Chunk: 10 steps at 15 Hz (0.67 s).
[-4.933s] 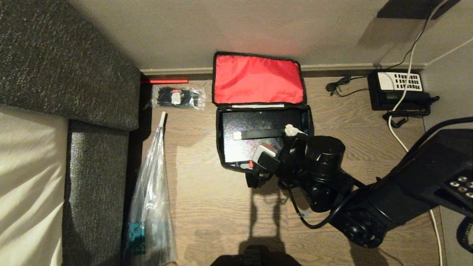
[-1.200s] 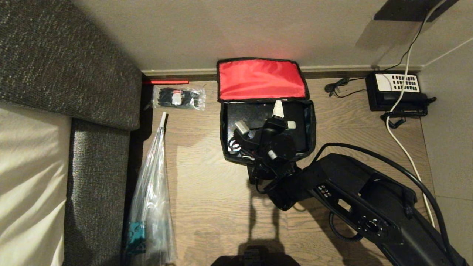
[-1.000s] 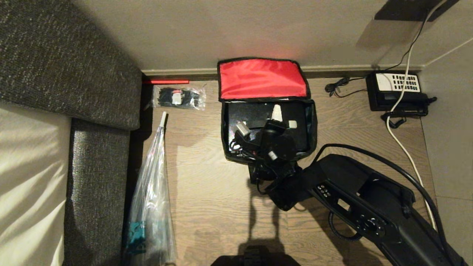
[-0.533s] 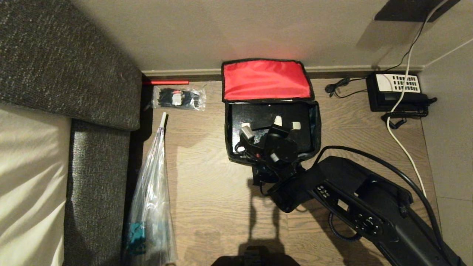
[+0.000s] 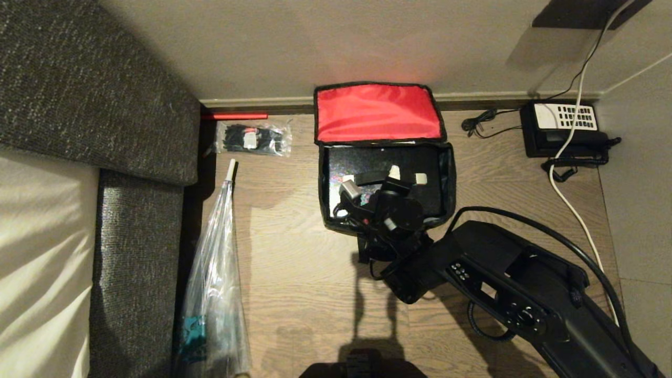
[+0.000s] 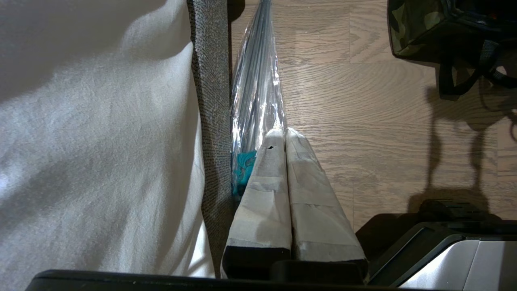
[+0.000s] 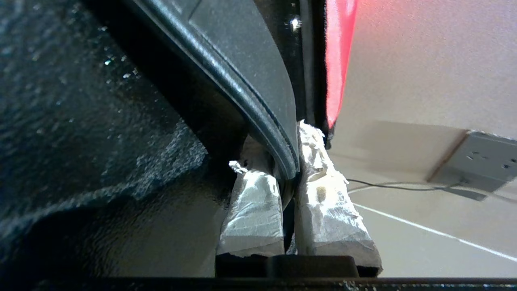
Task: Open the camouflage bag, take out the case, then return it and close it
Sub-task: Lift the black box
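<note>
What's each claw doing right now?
Left claw: shut, empty, parked above the floor beside the sofa.
Right claw: shut on the case handle, inside the open camouflage bag.

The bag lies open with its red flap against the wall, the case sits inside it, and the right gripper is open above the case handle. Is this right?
One thing is wrong: the right gripper is not open above the handle; it is shut on it, as the right wrist view shows. The bag does lie open with its red flap against the wall, and the case sits inside.
</note>
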Available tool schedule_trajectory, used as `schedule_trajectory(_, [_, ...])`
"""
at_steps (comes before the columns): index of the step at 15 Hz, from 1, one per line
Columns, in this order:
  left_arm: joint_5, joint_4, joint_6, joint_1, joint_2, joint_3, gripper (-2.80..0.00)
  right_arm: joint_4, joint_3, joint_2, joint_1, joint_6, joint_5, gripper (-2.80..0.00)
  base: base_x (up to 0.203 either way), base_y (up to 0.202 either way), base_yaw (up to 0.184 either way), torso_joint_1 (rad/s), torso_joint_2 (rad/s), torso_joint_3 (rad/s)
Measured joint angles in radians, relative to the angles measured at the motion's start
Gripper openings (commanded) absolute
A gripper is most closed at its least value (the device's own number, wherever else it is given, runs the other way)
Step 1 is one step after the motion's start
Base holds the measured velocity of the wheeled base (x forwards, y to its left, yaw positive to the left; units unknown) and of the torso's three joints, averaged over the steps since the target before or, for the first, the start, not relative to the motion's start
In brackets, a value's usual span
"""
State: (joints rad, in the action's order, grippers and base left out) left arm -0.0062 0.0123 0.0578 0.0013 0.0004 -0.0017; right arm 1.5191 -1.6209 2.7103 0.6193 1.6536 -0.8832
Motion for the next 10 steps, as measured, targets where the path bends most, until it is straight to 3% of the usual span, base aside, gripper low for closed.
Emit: schedule_trajectory(10, [0.000,0.000,-0.001,0.001,0.002,0.000,-2.80,-0.009,0.060,-0.125,0.040,0.047,-0.010,-2.80,0.000,0.000,0.000,0.000,0.00,0.000])
